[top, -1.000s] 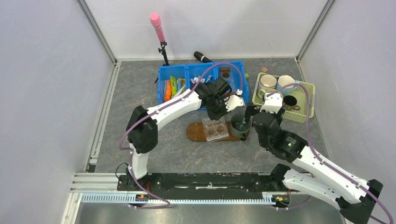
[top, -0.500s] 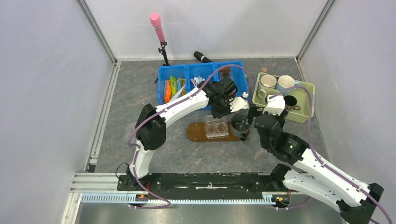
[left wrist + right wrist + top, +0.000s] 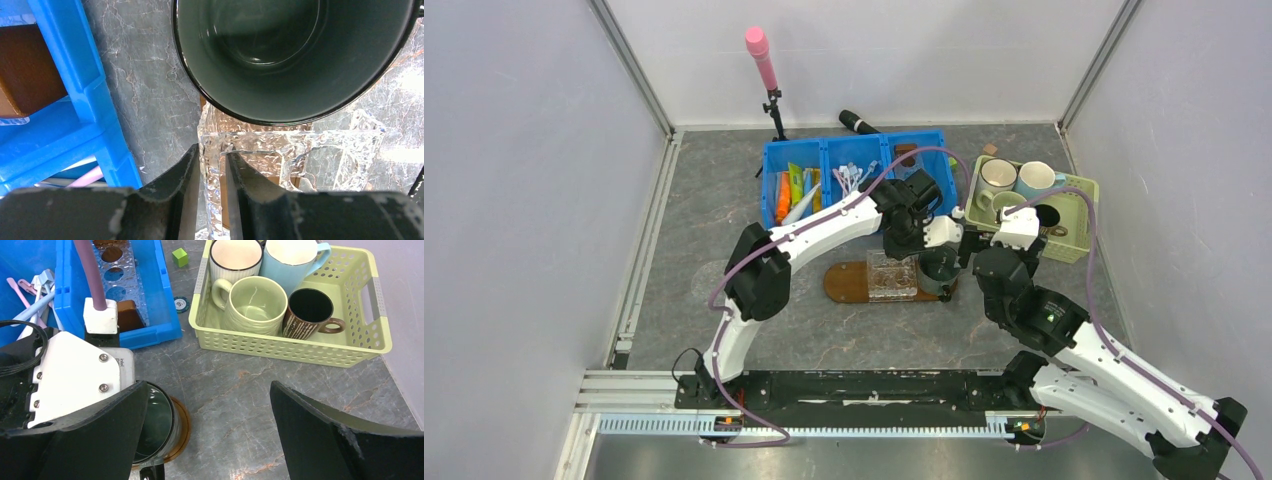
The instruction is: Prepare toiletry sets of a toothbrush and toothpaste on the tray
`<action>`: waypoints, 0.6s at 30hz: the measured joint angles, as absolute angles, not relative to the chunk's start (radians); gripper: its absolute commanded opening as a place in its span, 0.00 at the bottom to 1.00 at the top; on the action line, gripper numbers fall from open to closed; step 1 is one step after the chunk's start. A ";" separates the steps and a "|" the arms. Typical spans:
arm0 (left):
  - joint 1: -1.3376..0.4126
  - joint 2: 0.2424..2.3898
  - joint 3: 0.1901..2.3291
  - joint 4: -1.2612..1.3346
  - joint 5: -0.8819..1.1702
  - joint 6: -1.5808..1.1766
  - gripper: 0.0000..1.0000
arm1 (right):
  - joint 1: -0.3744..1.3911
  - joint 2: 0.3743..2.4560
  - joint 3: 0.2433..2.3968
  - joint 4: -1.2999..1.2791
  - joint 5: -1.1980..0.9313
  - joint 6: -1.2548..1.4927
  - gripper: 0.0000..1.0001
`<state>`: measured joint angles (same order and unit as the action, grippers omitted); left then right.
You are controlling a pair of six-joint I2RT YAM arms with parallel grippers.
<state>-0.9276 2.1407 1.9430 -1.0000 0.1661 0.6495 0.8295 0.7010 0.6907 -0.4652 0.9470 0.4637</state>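
Tray (image 3: 839, 283), dark-brown oval wood board, just before blue plastic bin (image 3: 75, 75) | clear ribbed plastic holder (image 3: 280, 150) nudged along it toward dark cup (image 3: 295, 55) | L gripper (image 3: 210, 155) narrow round holder wall, hold unclear | no sets yet

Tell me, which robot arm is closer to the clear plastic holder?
Left. The left gripper has its jaws around the wall of the clear plastic holder; the right gripper is open past the dark cup.
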 measured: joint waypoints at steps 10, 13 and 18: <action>-0.934 2.135 1.951 -0.990 0.162 0.646 0.64 | 0.827 0.688 0.690 -0.465 0.955 0.457 0.98; -0.934 2.105 1.936 -0.958 0.151 0.643 0.73 | 0.827 0.686 0.690 -0.465 0.955 0.456 0.98; -0.933 1.964 1.850 -0.832 0.101 0.579 0.82 | 0.827 0.690 0.690 -0.457 0.953 0.444 0.98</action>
